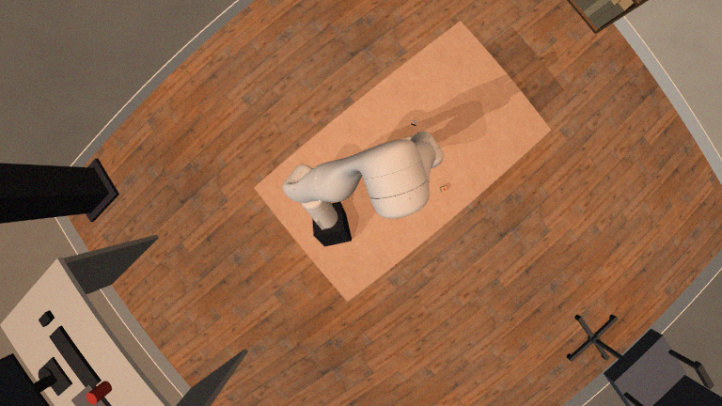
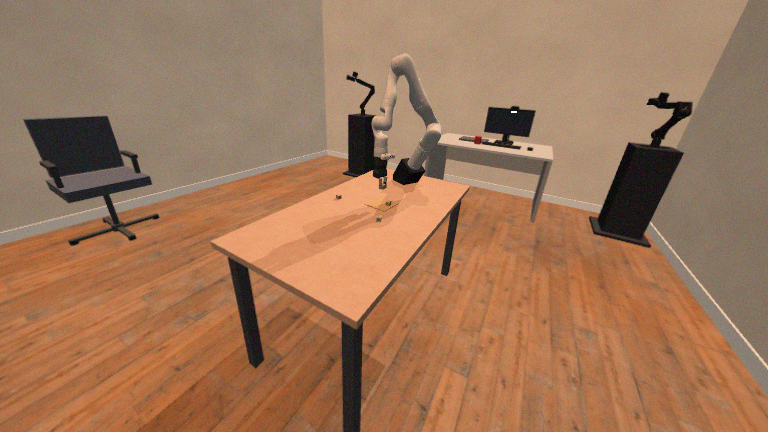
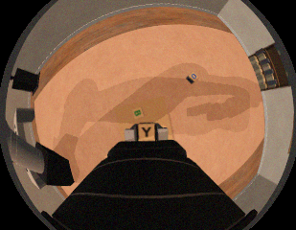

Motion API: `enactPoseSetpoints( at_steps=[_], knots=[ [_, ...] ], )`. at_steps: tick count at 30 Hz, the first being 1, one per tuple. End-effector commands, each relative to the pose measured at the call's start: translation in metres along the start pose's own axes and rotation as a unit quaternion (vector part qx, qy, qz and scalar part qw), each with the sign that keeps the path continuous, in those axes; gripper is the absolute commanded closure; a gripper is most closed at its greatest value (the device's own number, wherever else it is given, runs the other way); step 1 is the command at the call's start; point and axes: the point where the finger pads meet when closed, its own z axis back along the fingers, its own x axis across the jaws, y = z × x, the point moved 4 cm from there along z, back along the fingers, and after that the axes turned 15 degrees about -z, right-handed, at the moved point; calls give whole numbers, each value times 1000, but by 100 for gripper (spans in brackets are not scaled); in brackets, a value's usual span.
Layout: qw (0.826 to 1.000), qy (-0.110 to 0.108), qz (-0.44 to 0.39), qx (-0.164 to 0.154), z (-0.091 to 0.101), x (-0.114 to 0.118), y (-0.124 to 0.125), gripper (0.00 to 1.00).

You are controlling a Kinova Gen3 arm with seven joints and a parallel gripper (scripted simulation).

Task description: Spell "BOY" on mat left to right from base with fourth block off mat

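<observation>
In the wrist view the gripper [image 3: 147,133] is clamped on the Y block [image 3: 147,130], its fingers pressed to either side and the block lifted above the table [image 3: 90,71]. Beyond it a green block [image 3: 138,113] lies on the mat [image 3: 162,119]; farther off a dark block [image 3: 192,79] sits on bare table, well apart
</observation>
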Motion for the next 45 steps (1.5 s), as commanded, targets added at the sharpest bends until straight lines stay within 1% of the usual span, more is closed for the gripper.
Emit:
enactPoseSetpoints(
  at_steps=[1,14,17,21,23,25,28,30,33,37,38,40,43,45],
  knots=[
    [1000,-6,-3,-1,4,3,-3,51],
    [1000,-5,-14,-1,4,3,-3,51],
    [999,-3,-42,-1,4,3,-4,51],
    [994,1,-111,-1,3,2,-7,51],
    [994,1,-111,-1,3,2,-7,51],
    [987,3,-158,-1,2,3,-10,51],
    [971,5,-239,-1,2,4,-14,51],
    [955,6,-296,-2,2,5,-18,51],
    [924,5,-382,-2,2,7,-25,51],
    [877,1,-480,-1,4,11,-34,51],
    [866,0,-501,0,4,12,-36,51],
    [866,0,-501,0,4,12,-36,51],
    [836,-3,-549,1,5,14,-41,51],
    [821,-5,-571,2,6,15,-44,51]
  ],
)
